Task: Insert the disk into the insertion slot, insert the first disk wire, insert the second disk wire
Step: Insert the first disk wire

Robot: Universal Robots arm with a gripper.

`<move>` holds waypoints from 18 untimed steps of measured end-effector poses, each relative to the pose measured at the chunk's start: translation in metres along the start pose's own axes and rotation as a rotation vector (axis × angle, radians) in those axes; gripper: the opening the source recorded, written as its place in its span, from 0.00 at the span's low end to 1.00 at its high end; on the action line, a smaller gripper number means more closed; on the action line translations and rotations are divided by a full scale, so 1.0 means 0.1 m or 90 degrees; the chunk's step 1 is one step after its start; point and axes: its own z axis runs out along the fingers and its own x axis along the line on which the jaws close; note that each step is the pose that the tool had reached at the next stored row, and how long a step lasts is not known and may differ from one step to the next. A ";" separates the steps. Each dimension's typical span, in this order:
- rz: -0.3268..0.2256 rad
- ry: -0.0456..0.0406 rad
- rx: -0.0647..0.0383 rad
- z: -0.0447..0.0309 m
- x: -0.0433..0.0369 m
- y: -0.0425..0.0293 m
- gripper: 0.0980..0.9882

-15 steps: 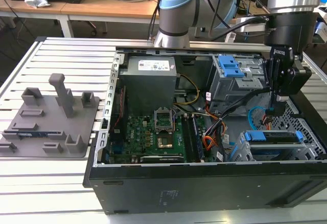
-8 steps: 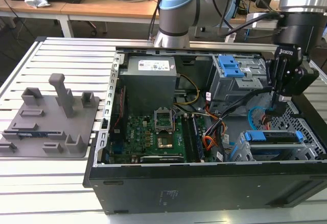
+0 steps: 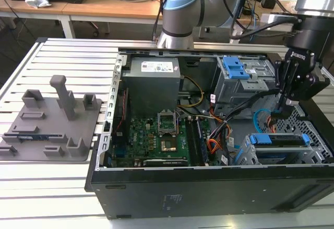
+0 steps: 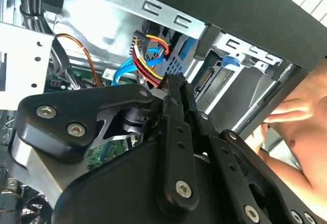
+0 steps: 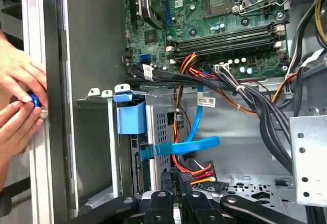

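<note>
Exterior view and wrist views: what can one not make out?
- Exterior view: cage walls hide the disk below its blue edge.
- Second wrist view: the gripper covers the plug end of the red-yellow wire.
- First wrist view: a hand covers most of a small blue thing.

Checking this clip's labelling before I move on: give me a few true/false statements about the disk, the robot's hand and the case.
1. The disk sits in the insertion slot. True.
2. The robot hand hangs outside the case. False: it reaches down into the case, beside the disk.
3. The robot hand is shut on the red and yellow wire bundle. True.
4. The case is closed. False: it is open, with the motherboard exposed.
5. Nobody is near. False: a person's hands are at the case's edge.
</note>
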 end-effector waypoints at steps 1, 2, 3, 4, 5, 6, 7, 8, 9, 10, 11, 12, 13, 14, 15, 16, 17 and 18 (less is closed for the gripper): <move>-0.001 -0.0093 -0.002 0.003 0.034 -0.005 0.07; -0.002 -0.0135 -0.003 0.001 0.061 -0.007 0.07; -0.002 -0.0168 -0.004 -0.007 0.110 -0.010 0.07; -0.003 -0.0218 -0.005 -0.002 0.146 -0.014 0.07; -0.004 -0.0332 -0.007 0.011 0.181 -0.018 0.07; -0.005 -0.0442 -0.009 0.020 0.204 -0.022 0.07; -0.006 -0.0533 -0.010 0.024 0.216 -0.027 0.07; -0.007 -0.0666 -0.011 0.029 0.228 -0.039 0.07; -0.008 -0.0756 -0.012 0.029 0.235 -0.050 0.07; -0.009 -0.0957 -0.014 0.051 0.299 -0.090 0.07; -0.010 -0.0984 -0.015 0.068 0.341 -0.106 0.07; -0.011 -0.1036 -0.018 0.103 0.432 -0.129 0.07; -0.011 -0.1075 -0.019 0.122 0.477 -0.136 0.07; -0.012 -0.1105 -0.020 0.136 0.514 -0.140 0.07; -0.012 -0.1129 -0.020 0.146 0.539 -0.142 0.07; -0.012 -0.1185 -0.020 0.157 0.571 -0.145 0.07; -0.013 -0.1263 -0.021 0.155 0.589 -0.146 0.07; -0.014 -0.1377 -0.022 0.147 0.616 -0.147 0.07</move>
